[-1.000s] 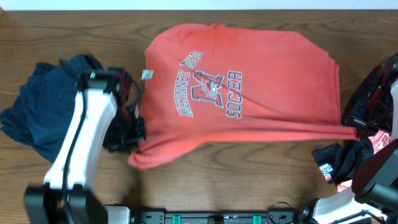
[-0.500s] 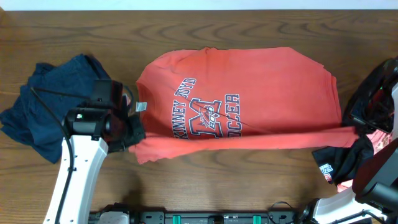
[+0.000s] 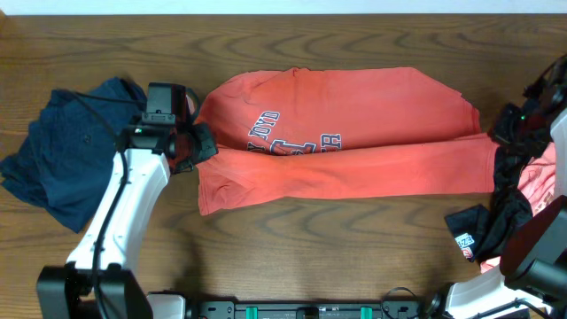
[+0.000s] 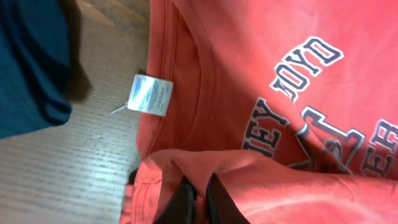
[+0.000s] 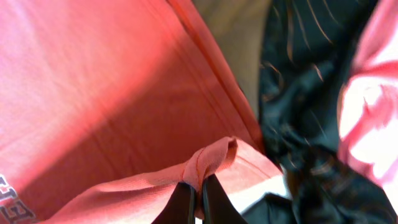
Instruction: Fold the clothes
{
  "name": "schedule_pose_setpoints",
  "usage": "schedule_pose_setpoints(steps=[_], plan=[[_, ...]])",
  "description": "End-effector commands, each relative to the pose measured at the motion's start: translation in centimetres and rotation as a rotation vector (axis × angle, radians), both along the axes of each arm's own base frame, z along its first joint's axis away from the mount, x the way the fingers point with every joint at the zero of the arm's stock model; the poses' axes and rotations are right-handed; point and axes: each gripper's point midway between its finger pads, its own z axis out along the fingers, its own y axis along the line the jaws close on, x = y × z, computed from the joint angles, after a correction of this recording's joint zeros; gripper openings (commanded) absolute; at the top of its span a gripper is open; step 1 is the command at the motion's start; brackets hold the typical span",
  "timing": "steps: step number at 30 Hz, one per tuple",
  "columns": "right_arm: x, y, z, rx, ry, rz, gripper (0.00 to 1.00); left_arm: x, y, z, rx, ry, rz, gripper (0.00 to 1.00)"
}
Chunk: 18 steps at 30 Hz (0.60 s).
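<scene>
The orange-red T-shirt (image 3: 354, 106) lies spread across the middle of the table, its near half doubled back over the chest so that only the top of the navy-and-white lettering (image 3: 292, 135) shows. My left gripper (image 3: 200, 147) is shut on the folded layer at the shirt's left end. In the left wrist view the left gripper (image 4: 200, 198) pinches a ridge of the T-shirt (image 4: 261, 50) below its white label (image 4: 149, 95). My right gripper (image 3: 496, 135) is shut on the right end, and in the right wrist view the right gripper (image 5: 198, 198) squeezes a bunched fold of the T-shirt (image 5: 93, 87).
A crumpled navy blue garment (image 3: 62, 151) lies at the left, close to my left arm. Black (image 3: 492, 226) and pink (image 3: 536, 186) garments are heaped at the right edge under my right arm, also the black garment (image 5: 311, 93) beside the shirt's edge.
Both grippers have carried the shirt's near edge away from the table's front and up over the chest. The fold now covers the lower lettering that was showing before.
</scene>
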Motion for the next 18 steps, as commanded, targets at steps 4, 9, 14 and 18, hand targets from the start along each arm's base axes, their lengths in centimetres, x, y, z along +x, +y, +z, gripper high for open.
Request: schedule_pose_setpoints(steps=[4, 9, 14, 18], plan=[[2.1, 1.6, 0.3, -0.018, -0.070, 0.067, 0.08, 0.8, 0.2, -1.9, 0.002, 0.033, 0.027, 0.06], [2.9, 1.2, 0.4, -0.046, -0.099, 0.066, 0.58, 0.8, 0.2, -1.7, 0.004, 0.031, 0.022, 0.61], [0.9, 0.0, -0.4, -0.109, -0.002, 0.039, 0.54, -2.2, 0.4, -2.4, 0.013, 0.154, 0.022, 0.72], [-2.0, -0.8, -2.6, -0.158, 0.119, 0.017, 0.45, -5.5, 0.7, -3.2, 0.031, 0.286, 0.008, 0.73]])
